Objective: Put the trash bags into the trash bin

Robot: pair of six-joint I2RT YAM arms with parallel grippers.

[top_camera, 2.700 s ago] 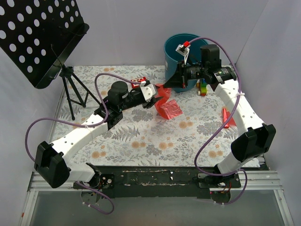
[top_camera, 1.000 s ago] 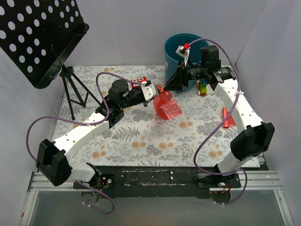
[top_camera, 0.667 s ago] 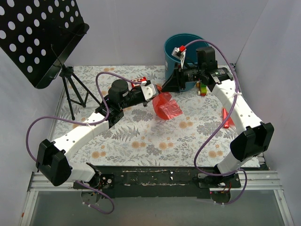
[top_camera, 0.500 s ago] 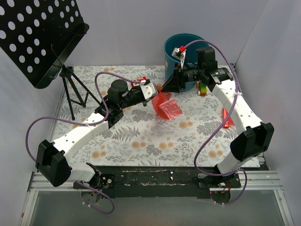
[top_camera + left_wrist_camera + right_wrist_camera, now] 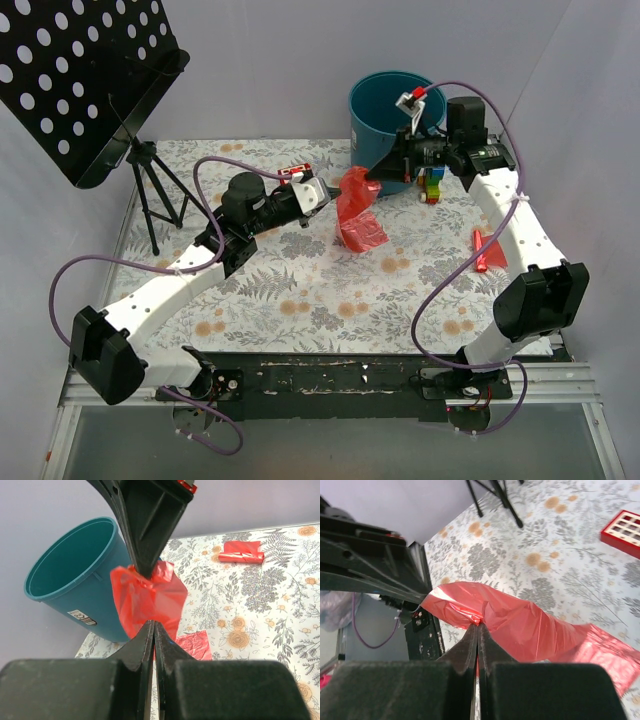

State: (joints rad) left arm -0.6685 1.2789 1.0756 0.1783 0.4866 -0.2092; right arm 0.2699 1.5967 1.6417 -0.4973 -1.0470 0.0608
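Floral-print tabletop [image 5: 300, 290], pale walls [image 5: 280, 60] around; black perforated stand [image 5: 80, 80] rear left, trash bin [image 5: 372, 105] at back. Both left gripper [image 5: 328, 196] and right gripper [image 5: 374, 174] clenched on raised trash bag [image 5: 356, 190].

A table cloth [image 5: 300, 290] printed with grey ferns and pale orange flowers fills the middle of the scene. Plain, pale lavender-grey panels close it in: a back wall [image 5: 270, 70], a left wall [image 5: 40, 250] and a right wall [image 5: 600, 150], meeting at the rear corners. In the far left corner a black music stand's perforated desk [image 5: 80, 70] tilts over the cloth, carried on a thin black tripod [image 5: 160, 195] whose feet rest on the fabric. Along the near edge a scuffed black plate [image 5: 320, 375] lies on a silver aluminium rail [image 5: 330, 398], with a dull grey surface [image 5: 330, 440] below it. The light is soft and even, casting only faint shadows.
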